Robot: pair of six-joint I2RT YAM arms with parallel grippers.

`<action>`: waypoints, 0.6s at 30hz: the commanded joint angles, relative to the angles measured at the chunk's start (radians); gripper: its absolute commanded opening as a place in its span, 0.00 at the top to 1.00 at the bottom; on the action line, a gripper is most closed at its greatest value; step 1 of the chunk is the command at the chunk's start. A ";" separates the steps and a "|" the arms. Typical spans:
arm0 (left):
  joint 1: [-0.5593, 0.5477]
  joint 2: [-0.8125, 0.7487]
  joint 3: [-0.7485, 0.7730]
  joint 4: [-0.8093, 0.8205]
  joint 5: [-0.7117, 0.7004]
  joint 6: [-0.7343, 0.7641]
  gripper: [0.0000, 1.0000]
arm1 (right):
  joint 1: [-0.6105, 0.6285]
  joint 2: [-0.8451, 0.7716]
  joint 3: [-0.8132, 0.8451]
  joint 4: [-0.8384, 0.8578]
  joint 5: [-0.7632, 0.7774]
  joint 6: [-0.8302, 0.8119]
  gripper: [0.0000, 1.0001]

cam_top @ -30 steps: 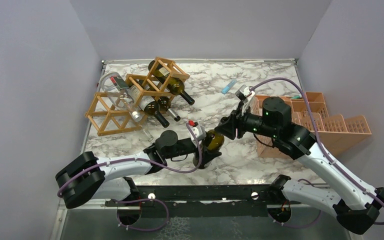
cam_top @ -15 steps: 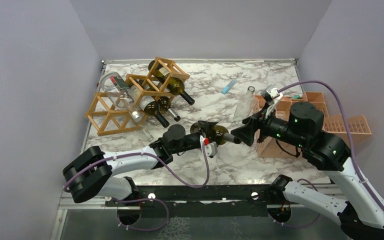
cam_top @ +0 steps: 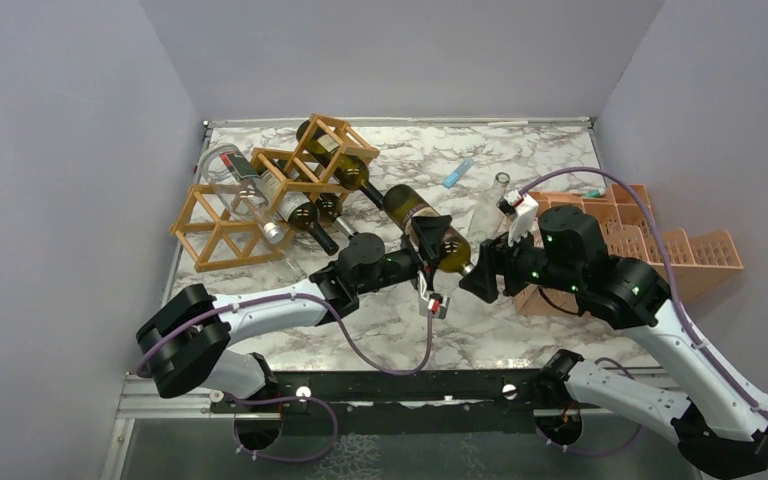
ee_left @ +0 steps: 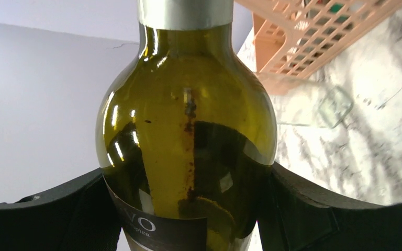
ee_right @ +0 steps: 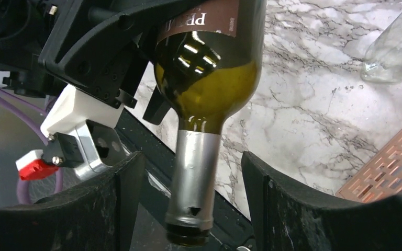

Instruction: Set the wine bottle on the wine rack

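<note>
A dark green wine bottle with a silver-foiled neck is held off the table, base toward the back, neck toward the front right. My left gripper is shut on its body, a finger on each side in the left wrist view, where the bottle fills the frame. My right gripper is open, and its fingers stand either side of the neck with gaps in the right wrist view; the bottle hangs between them. The light-brown wooden wine rack stands at the back left and holds several bottles.
A clear glass bottle stands beside the salmon-pink gridded crate at the right; it also shows in the right wrist view. A small blue item lies toward the back. Grey walls enclose the table.
My left arm has raised the bottle and swung it toward the back, its base now pointing at the rack side. My right arm has shifted; its open gripper now sits at the neck.
</note>
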 commanded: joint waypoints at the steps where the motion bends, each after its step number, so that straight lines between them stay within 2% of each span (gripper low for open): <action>1: -0.015 0.007 0.104 0.040 -0.065 0.238 1.00 | -0.003 0.022 -0.027 0.015 0.011 0.021 0.32; 9: -0.032 0.039 0.168 -0.004 -0.076 0.389 1.00 | -0.001 0.046 -0.098 0.078 0.089 0.082 0.43; 18: -0.057 0.040 0.178 -0.022 -0.069 0.445 1.00 | -0.002 0.073 -0.154 0.129 0.083 0.091 0.55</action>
